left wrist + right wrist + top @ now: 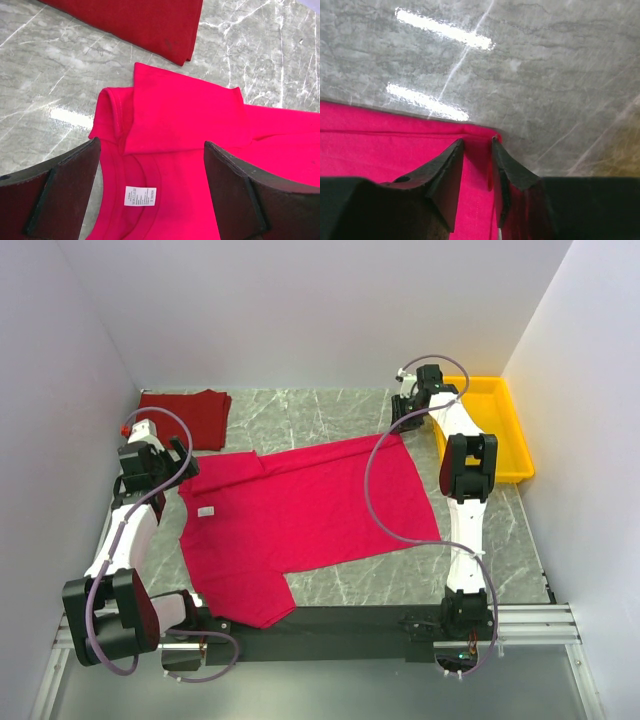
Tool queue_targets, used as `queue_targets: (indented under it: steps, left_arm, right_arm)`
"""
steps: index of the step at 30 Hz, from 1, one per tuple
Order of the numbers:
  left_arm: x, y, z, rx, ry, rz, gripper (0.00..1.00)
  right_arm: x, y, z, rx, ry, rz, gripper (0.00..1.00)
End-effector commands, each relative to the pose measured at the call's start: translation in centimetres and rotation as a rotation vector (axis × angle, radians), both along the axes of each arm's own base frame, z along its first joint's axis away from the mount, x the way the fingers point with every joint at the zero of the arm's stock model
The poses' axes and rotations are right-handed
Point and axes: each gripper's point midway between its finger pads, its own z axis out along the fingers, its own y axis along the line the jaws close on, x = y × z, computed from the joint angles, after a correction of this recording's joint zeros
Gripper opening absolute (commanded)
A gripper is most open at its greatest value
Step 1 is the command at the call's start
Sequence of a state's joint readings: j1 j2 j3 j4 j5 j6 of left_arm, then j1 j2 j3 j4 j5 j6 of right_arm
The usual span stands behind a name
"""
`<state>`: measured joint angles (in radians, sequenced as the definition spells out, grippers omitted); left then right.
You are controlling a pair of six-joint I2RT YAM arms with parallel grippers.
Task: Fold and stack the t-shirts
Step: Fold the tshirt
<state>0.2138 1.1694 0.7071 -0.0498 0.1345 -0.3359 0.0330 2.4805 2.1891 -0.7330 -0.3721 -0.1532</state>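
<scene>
found crimson t-shirt (310, 510) spread flat mid-table, one sleeve folded over near the collar. noted darker t-shirt (190, 415) folded at far left corner. observed left gripper (151, 145) gaping wide above the neck label (140, 196). observed right gripper (477, 142) narrowed astride the crimson hem corner, cannot confirm a grip. located yellow tray (520, 440) far right, just beside the right arm.

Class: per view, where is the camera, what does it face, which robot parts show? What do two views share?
Top external: above, behind; looks down on table, both arms.
Left wrist: over crimson t-shirt collar; open left end effector.
Right wrist: at its hem corner; right end effector straddles it.
Top, left share neck label.
</scene>
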Motion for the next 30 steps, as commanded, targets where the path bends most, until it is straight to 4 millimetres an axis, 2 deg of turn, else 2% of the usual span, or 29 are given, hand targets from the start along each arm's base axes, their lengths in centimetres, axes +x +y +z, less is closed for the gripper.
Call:
queue_targets:
  steps: [1, 8, 10, 11, 12, 16, 21, 30]
  left_arm:
    - [-0.1, 0.0, 0.8, 0.002, -0.024, -0.002, 0.89]
    - [-0.2, 0.0, 0.7, 0.006, -0.023, -0.004, 0.89]
    - [-0.2, 0.0, 0.7, 0.004, -0.023, -0.003, 0.89]
    - [-0.3, 0.0, 0.7, 0.004, -0.023, -0.002, 0.89]
    - [-0.2, 0.0, 0.7, 0.005, -0.024, -0.003, 0.89]
    - [-0.3, 0.0, 0.9, 0.004, -0.029, -0.004, 0.89]
    - [-0.4, -0.1, 0.8, 0.005, -0.028, -0.007, 0.89]
    - [-0.7, 0.0, 1.1, 0.015, -0.028, -0.005, 0.89]
  right_arm:
    - [0.5, 0.7, 2.4, 0.029, -0.068, 0.031, 0.32]
    - [0.0, 0.7, 3.9, 0.055, -0.117, 0.075, 0.12]
    - [-0.4, 0.6, 4.6, 0.059, -0.132, 0.080, 0.10]
    - [-0.2, 0.6, 5.6, 0.067, -0.162, 0.087, 0.10]
    - [-0.7, 0.5, 5.3, 0.068, -0.157, 0.090, 0.09]
    - [-1.0, 0.4, 6.1, 0.072, -0.184, 0.104, 0.10]
    - [-0.6, -0.2, 6.1, 0.052, -0.196, 0.080, 0.20]
    - [0.6, -0.1, 6.9, 0.044, -0.231, 0.118, 0.17]
